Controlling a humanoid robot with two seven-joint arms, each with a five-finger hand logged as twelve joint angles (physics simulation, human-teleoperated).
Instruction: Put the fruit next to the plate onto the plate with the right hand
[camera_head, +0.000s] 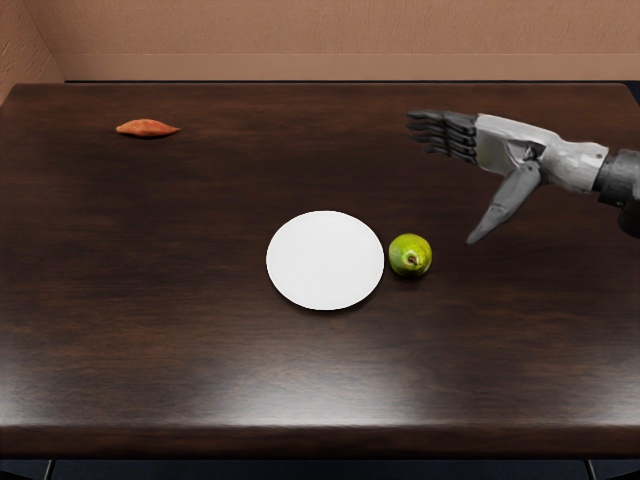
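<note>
Pear (410, 254), green, rounded and glossy, sits on the dark, polished wood-grain counter (200, 350) just beside the right rim of the flat, round white plate (325, 260), so no part of the task is done yet. The right robot hand (495, 150), grey and jointed, hovers behind and to the right of the pear, fingers stretched out, thumb pointing down, holding nothing; reaching, grasping and placing all remain. 1 orange, tapered object (147, 128) lies well apart at the back left.
</note>
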